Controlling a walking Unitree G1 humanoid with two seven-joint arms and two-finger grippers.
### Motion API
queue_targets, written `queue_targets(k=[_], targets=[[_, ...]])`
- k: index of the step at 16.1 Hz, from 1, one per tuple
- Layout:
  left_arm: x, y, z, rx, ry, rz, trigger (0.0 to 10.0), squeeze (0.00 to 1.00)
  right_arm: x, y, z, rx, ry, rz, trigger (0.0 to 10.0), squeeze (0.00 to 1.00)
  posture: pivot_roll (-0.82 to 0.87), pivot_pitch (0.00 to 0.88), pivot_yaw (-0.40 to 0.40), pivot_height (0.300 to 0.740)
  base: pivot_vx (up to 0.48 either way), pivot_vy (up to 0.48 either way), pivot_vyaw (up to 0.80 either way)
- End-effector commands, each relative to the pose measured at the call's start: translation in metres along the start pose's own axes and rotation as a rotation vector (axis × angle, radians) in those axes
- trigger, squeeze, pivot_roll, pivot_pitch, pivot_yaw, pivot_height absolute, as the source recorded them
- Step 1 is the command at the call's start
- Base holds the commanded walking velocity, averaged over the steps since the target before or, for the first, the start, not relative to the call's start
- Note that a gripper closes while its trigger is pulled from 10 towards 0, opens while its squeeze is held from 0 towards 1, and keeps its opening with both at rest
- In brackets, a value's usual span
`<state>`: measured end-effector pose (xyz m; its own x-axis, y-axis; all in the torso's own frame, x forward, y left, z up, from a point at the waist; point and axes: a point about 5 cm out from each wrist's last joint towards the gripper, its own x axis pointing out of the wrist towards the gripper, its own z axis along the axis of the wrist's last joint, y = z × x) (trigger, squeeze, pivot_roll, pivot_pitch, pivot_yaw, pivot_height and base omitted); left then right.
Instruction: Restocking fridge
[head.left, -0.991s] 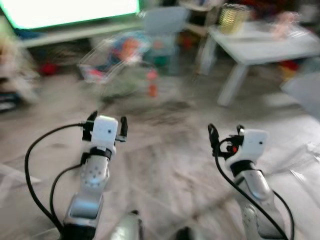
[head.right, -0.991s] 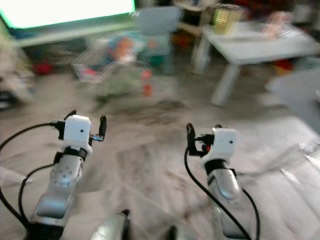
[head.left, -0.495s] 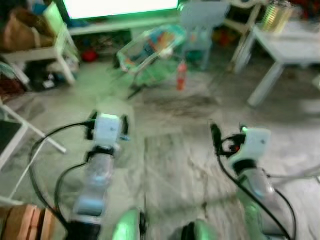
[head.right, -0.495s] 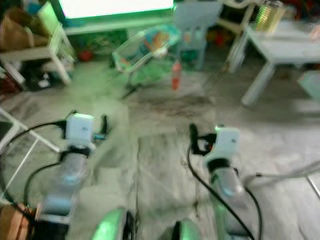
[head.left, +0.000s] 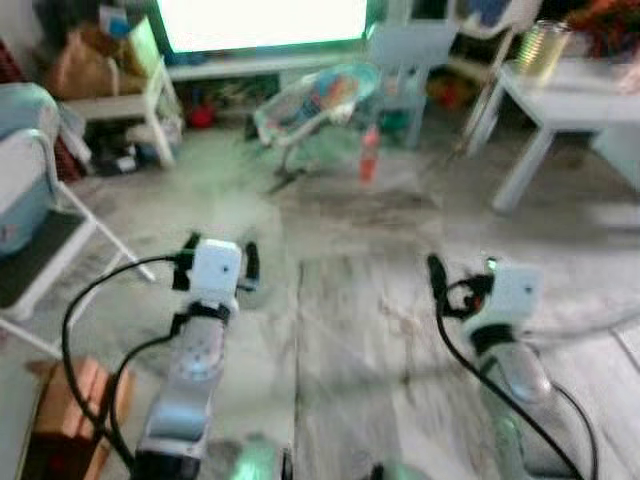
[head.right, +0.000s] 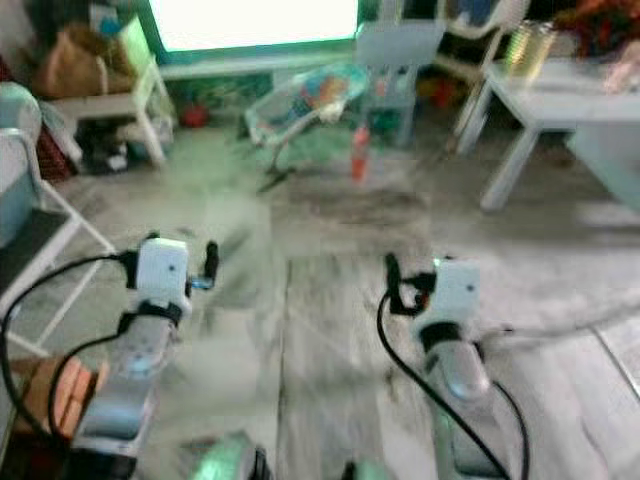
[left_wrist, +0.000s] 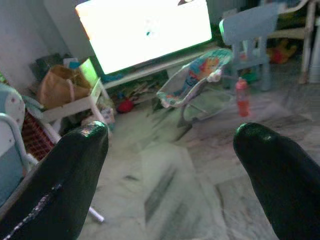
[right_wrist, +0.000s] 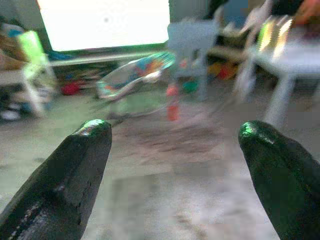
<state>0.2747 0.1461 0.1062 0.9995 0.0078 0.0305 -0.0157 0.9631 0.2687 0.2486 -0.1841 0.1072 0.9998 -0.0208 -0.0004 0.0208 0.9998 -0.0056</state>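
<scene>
while both end effectors gape, a can (head.left: 543, 48) tops the table (head.left: 590, 100).

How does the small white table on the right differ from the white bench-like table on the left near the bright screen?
The small white table stands on the robot's right and carries a shiny striped can. The white bench-like table stands on the robot's left, beside the bright screen, and carries a brown bag. The small white table looks larger and nearer; the white bench-like table looks narrower. Both are white, and both stand on the pale floor.
</scene>
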Motion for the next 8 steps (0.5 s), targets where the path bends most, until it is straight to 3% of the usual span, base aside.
queue_targets(k=[1, 4, 6, 7, 8], targets=[[-0.012, 0.020, -0.014, 0.029, 0.039, 0.046, 10.0, 0.00, -0.005, 0.000, -0.001, -0.061, -0.019, 0.002, 10.0, 0.00, 0.08, 0.056, 0.002, 0.740, 0.000, 0.000, 0.00], [-0.045, 0.044, -0.040, 0.076, 0.109, 0.077, 10.0, 0.00, -0.013, -0.014, -0.014, -0.102, 0.020, -0.054, 10.0, 0.00, 0.12, 0.050, 0.000, 0.740, 0.000, 0.000, 0.00], [-0.053, 0.045, -0.044, 0.076, 0.127, 0.075, 10.0, 0.00, -0.016, -0.018, -0.020, -0.131, 0.036, -0.083, 10.0, 0.00, 0.13, 0.060, 0.000, 0.740, 0.000, 0.000, 0.00], [-0.059, 0.045, -0.048, 0.068, 0.144, 0.072, 10.0, 0.00, -0.017, -0.017, -0.026, -0.079, 0.046, -0.075, 10.0, 0.00, 0.13, 0.064, -0.003, 0.740, 0.000, 0.000, 0.00], [-0.057, 0.040, -0.047, 0.055, 0.145, 0.067, 10.0, 0.00, -0.017, -0.014, -0.025, -0.084, 0.039, -0.086, 10.0, 0.00, 0.13, 0.072, -0.003, 0.740, 0.000, 0.000, 0.00]])
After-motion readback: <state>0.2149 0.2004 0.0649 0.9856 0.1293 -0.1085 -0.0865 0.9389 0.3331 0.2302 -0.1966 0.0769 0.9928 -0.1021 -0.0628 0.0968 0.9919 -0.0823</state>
